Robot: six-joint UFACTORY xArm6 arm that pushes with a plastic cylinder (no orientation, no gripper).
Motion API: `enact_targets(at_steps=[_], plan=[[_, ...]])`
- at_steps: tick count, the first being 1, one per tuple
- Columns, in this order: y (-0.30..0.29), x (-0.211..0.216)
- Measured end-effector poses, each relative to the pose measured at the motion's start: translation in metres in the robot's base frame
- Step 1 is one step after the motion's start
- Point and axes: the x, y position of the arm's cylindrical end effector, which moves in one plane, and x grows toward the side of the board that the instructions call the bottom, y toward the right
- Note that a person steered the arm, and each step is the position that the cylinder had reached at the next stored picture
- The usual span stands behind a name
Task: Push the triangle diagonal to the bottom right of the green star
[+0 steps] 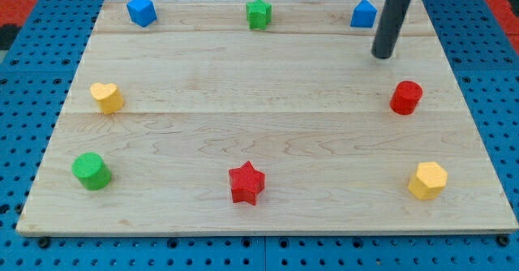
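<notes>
- Camera view: your rod comes down from the view's top right, and my tip [383,56] rests on the wooden surface [259,133] just below and to the right of the blue triangle [363,14]. The two are close but apart.
- This arm has no jaws, only the straight dark rod, so nothing is pinched or held.
- The blue triangle lies near the top edge of the surface, on the right part. The rod stands just to its right and does not cover it; one corner seems to point to the view's top.
- The green star [259,14] sits at the top edge in the middle, well apart from the triangle on its right.
- The blue block [141,10] stands at the top left, the yellow heart [106,97] at the left edge, the green cylinder [92,171] at the bottom left.
- The red star [246,182] is at the bottom middle, the yellow hexagon [427,180] at the bottom right, the red cylinder [405,97] at the right, just below my tip.
- All the blocks stand near the edges, and the middle of the surface, below and right of the green star, carries none.
</notes>
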Motion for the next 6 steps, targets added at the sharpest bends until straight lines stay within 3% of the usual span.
enact_targets(at_steps=[1,2,3,4,5,6], plan=[[0.059,-0.045],[0.073,-0.096],[0.007,-0.09],[-0.069,-0.043],[-0.023,-0.062],[-0.009,-0.114]])
